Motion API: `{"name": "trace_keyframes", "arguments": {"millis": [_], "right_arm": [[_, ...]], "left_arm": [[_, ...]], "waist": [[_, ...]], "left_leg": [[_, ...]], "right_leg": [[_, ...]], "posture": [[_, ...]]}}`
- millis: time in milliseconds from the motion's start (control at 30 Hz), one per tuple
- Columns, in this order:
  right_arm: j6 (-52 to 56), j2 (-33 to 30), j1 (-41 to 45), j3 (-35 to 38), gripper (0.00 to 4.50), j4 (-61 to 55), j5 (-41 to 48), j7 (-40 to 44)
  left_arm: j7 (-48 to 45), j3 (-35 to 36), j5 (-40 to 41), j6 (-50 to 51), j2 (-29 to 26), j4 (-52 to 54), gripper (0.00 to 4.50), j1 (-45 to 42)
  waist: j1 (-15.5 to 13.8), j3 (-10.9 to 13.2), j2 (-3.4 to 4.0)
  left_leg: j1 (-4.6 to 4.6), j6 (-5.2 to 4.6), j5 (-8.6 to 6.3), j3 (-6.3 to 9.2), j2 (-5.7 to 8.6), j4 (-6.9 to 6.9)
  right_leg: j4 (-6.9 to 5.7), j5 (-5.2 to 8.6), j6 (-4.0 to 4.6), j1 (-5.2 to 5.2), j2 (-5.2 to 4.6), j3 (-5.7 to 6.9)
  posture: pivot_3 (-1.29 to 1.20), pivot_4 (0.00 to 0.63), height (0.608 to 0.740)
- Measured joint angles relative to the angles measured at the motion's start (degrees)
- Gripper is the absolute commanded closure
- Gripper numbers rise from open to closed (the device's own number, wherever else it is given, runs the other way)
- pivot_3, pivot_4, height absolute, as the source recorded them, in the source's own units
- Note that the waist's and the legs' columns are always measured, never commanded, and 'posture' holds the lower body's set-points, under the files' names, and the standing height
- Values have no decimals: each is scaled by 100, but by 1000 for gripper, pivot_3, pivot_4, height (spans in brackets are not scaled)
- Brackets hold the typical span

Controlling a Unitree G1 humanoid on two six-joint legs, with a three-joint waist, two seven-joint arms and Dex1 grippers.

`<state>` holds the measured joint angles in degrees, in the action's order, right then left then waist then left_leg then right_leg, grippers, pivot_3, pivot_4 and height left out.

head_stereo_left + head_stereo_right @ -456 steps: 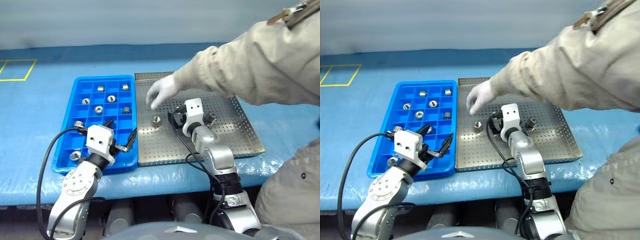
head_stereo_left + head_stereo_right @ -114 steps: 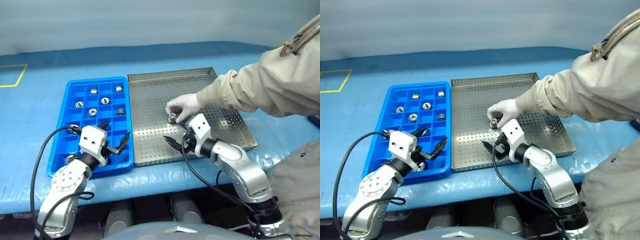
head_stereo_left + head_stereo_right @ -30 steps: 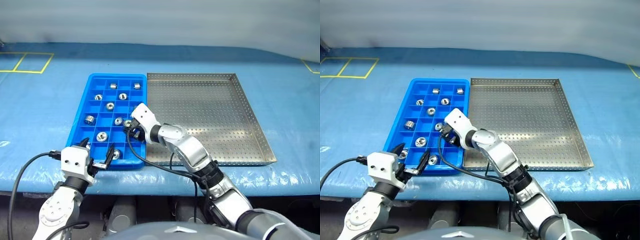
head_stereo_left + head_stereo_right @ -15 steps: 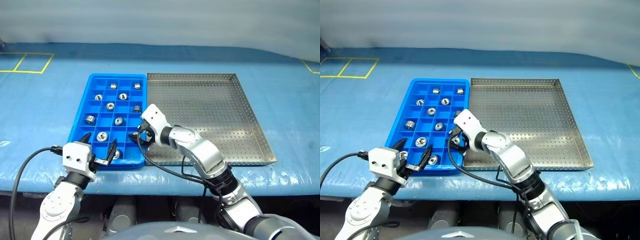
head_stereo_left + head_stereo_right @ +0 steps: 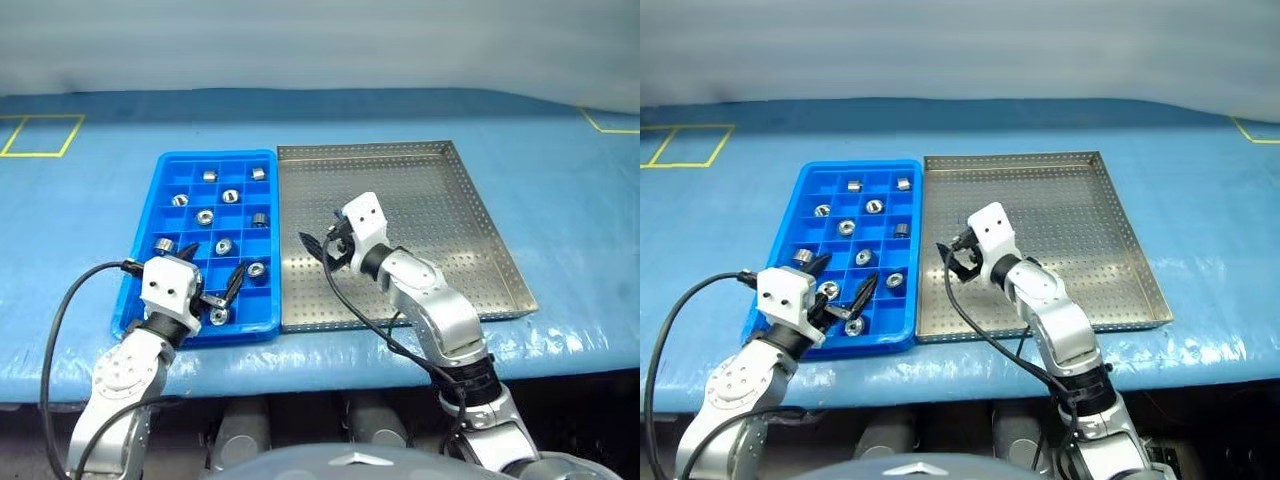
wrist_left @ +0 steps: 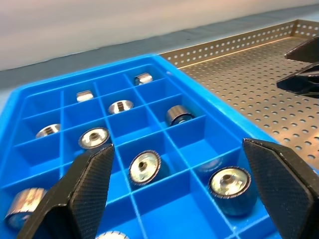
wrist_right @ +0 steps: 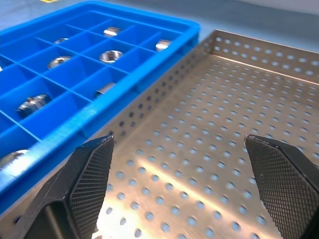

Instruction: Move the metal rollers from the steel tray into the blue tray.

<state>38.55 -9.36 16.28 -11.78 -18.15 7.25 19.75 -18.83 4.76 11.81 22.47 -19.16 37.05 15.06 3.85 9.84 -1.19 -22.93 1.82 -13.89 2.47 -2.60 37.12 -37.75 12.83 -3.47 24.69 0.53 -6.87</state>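
The head views take in the whole layout: the steel tray (image 5: 400,235) lies centre-right in the frame, its perforated floor bare, and the blue tray (image 5: 205,240) sits just left of it, the two long sides touching. The rollers (image 5: 218,246) all lie in the blue tray's compartments, spread from the upper rows down to the lower left corner of the grid.

The wrist views give close detail that the head views lack. The left wrist view looks across the blue tray's grid and shows single rollers in separate cells, some lying on their side and some with the centre hole up, with the steel tray's rim at upper right and the other claw's black fingertips at the right edge. The right wrist view shows the steel tray's dotted floor close up, and the blue tray's wall beside it at upper left.

The right gripper (image 5: 322,243) hovers over the left part of the steel tray, jaws spread wide, holding nothing. The left gripper (image 5: 210,283) hangs over the lower end of the blue tray, jaws likewise wide apart and empty.
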Motion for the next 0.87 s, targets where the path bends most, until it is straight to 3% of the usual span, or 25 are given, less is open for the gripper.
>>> {"name": "trace_keyframes", "arguments": {"millis": [367,867], "right_arm": [[-134,-509,-893,348,76,-685,296,255],[-36,-866,-1077,312,76,-912,791,664]], "left_arm": [[-214,-324,9,90,-99,-529,0,-715],[11,-430,-41,88,105,-565,0,-580]], "waist": [[462,0,-1],[570,-1,-2]], "left_leg": [[5,0,0,1,0,4],[7,0,0,3,2,9]], "right_leg": [[-6,-7,-13,-4,4,-7],[-6,-10,-18,-10,5,-11]], "posture": [[-157,150,740],[-105,150,740]]}}
